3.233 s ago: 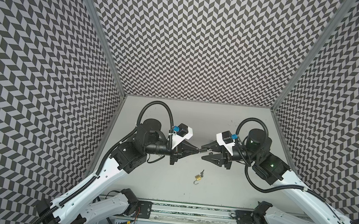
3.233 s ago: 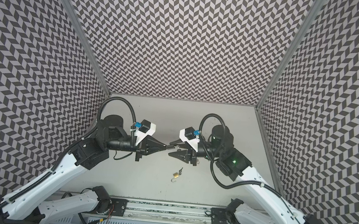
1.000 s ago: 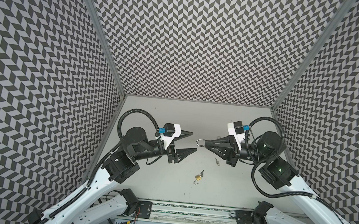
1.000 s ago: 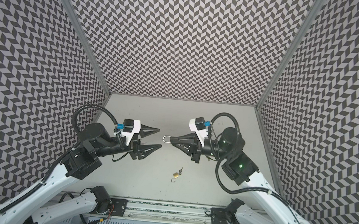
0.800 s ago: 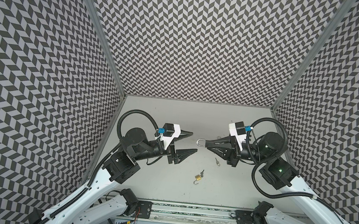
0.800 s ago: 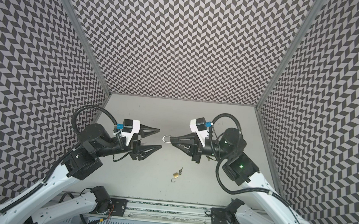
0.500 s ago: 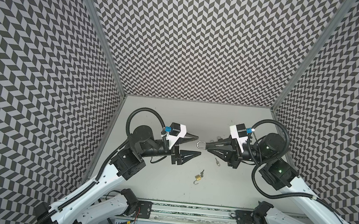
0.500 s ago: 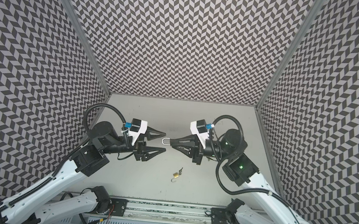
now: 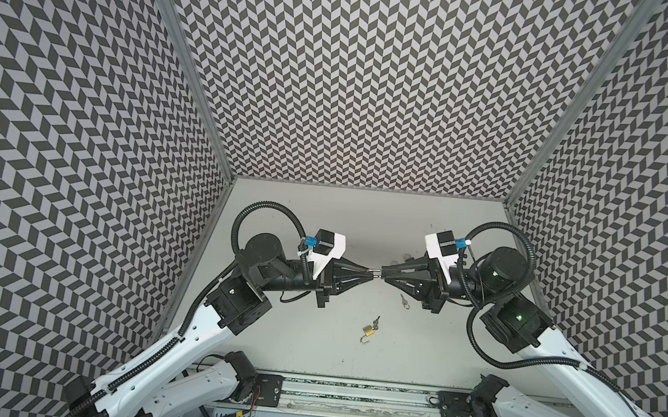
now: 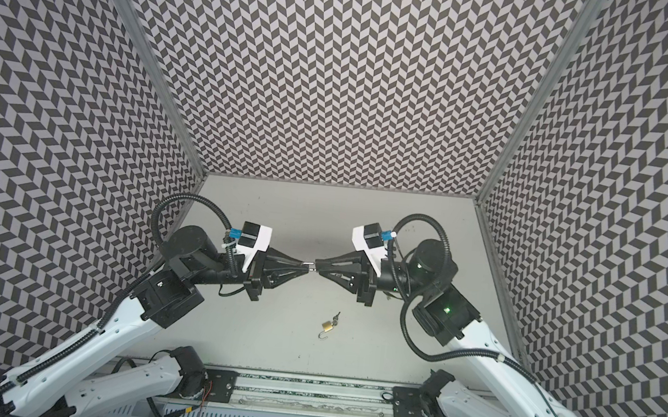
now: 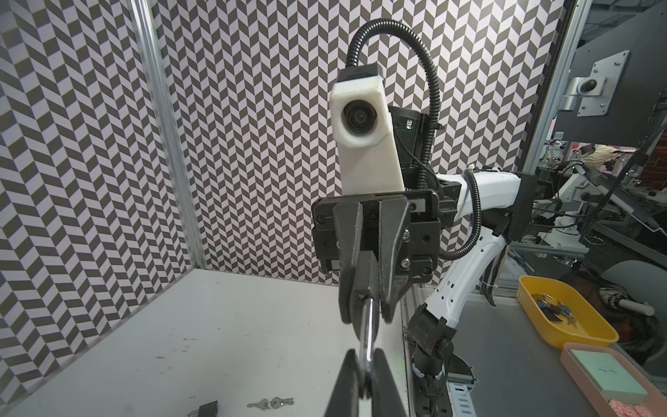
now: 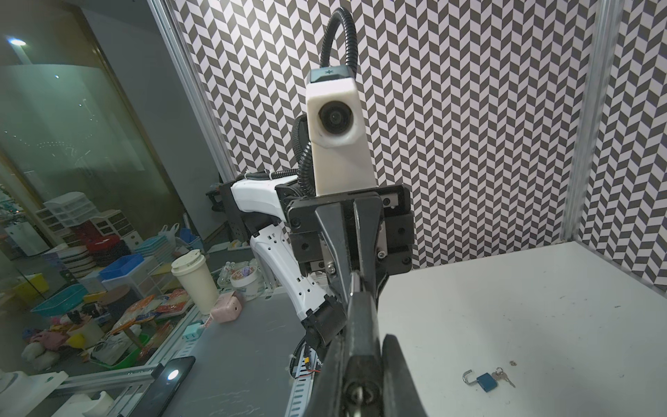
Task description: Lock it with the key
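A dark padlock (image 11: 364,270) hangs in the air at mid-table between my two grippers, which meet tip to tip in both top views. My right gripper (image 9: 383,273) (image 10: 318,269) (image 12: 362,346) is shut on its body (image 12: 361,372), with the keyhole end facing the right wrist camera. The silver shackle (image 11: 368,332) (image 9: 378,271) points at my left gripper (image 9: 373,271) (image 10: 306,266) (image 11: 365,355), which is shut on it. A loose silver key (image 9: 404,301) lies on the table below the right gripper. I cannot tell whether a key sits in the keyhole.
A second small padlock (image 9: 369,330) (image 10: 327,325) (image 12: 485,382) with an open shackle and keys beside it lies nearer the front. A dark padlock (image 11: 207,409) and a pair of keys (image 11: 270,402) show in the left wrist view. Patterned walls enclose three sides; the rail (image 9: 347,399) runs along the front.
My left gripper moved right with its jaws open until they were around the shackle, then shut on it. The right gripper held the padlock nearly still.
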{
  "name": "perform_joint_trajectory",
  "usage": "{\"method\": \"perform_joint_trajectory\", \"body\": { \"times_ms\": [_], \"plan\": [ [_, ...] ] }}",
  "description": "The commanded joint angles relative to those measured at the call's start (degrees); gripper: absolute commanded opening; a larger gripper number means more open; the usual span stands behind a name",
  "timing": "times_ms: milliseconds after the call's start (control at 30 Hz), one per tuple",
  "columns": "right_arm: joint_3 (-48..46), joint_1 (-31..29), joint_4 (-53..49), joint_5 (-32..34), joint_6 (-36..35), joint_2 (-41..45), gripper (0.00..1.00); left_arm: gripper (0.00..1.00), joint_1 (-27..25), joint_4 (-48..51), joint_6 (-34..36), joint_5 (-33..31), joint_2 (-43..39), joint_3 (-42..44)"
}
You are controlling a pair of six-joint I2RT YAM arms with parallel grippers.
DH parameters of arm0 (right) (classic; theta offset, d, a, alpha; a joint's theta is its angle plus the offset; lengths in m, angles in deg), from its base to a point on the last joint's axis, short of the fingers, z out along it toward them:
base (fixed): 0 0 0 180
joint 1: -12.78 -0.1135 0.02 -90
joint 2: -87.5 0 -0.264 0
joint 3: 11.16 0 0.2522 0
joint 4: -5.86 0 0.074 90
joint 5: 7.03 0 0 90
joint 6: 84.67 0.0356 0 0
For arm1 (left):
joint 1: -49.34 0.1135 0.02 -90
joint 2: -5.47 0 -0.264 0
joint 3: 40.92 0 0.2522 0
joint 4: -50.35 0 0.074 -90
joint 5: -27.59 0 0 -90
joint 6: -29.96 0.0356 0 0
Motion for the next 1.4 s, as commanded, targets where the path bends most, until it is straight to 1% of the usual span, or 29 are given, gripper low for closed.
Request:
{"method": "perform_joint_trajectory", "body": {
  "times_ms": [0,167,400,533,600,633,833,900,1300,1367],
  "plan": [
    [-0.15,0.24,1.90,0.47,-1.11,0.25,0.00,0.04,-0.39,-1.51,0.11,0.77,-0.83,0.14],
    [-0.05,0.24,1.77,0.94,-1.13,0.34,0.00,0.00,-0.26,-1.09,0.28,-0.12,-1.12,0.11],
    [0.82,0.24,-0.94,1.90,-2.80,0.23,0.00,0.00,-0.31,-0.30,1.09,-2.32,-2.75,0.03],
    [0.69,0.20,-0.41,1.66,-2.38,0.43,0.00,0.11,-0.28,-0.08,1.08,-1.34,-1.85,-0.68],
    [0.72,0.22,-0.23,1.50,-2.24,0.39,0.00,0.19,-0.32,-0.11,1.01,-1.01,-1.44,-0.79],
    [0.77,0.23,-0.25,1.48,-2.18,0.52,0.00,0.21,-0.29,-0.12,0.90,-0.90,-1.36,-0.73],
    [0.60,0.18,-0.34,1.56,-2.26,0.69,0.00,0.22,-0.29,-0.48,0.73,-0.88,-1.27,-0.46],
    [0.52,0.18,-0.09,1.47,-2.17,0.81,0.00,0.21,-0.32,-0.36,0.79,-0.88,-1.11,-0.47],
    [-0.60,0.13,2.02,-0.35,-2.41,1.80,0.00,0.01,-0.34,0.43,0.64,-2.10,-0.47,-0.60],
    [-0.64,0.13,2.03,-0.57,-2.64,1.92,0.00,0.00,-0.33,0.45,0.64,-2.04,-0.49,-0.68]
  ]
}}
